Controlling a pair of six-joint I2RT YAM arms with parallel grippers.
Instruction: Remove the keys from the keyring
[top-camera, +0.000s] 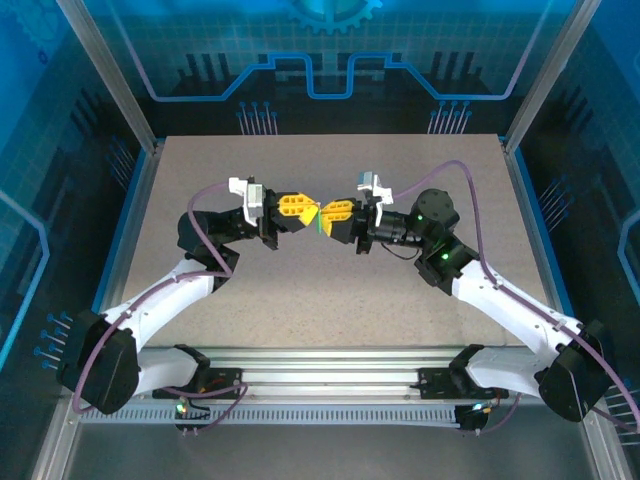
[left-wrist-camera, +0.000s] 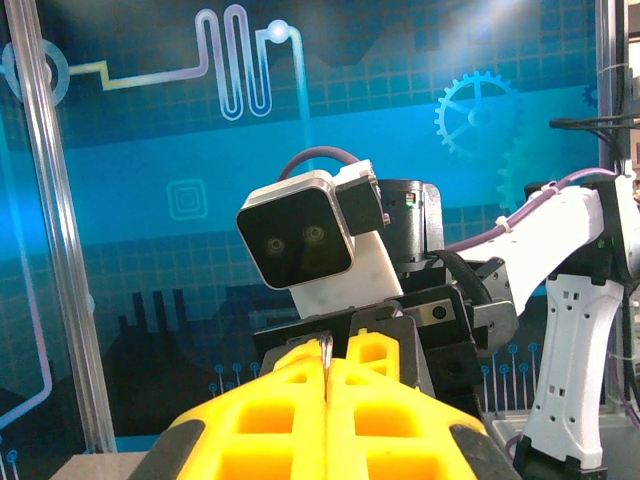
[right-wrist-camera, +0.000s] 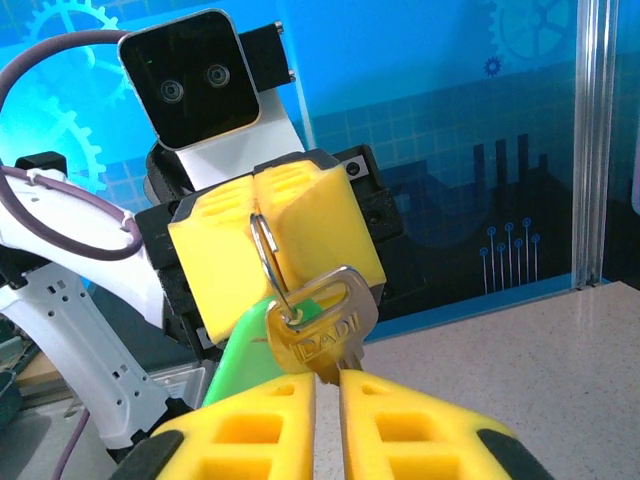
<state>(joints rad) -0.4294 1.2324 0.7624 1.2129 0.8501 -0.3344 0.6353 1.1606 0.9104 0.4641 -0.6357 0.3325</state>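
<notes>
Brass key (right-wrist-camera: 322, 335) hangs off the keyring (right-wrist-camera: 265, 255), green tag (right-wrist-camera: 240, 355) beside it, all mid-air above the table (top-camera: 330, 300). I see the left gripper (right-wrist-camera: 262, 210) clamped on the keyring; the right gripper (right-wrist-camera: 327, 385) looks still part open around the key's blade, though its tip is hidden.

Speckled beige tabletop (top-camera: 330, 300), matte, flat. Slotted aluminium rail (top-camera: 330, 360) across near edge, arm bases (top-camera: 100, 360) mounted on it, one per side.

above the table (top-camera: 330, 300), left claw (top-camera: 308, 212) faces right claw (top-camera: 326, 216), keyring (right-wrist-camera: 265, 255) and key (right-wrist-camera: 320, 335) between them.
</notes>
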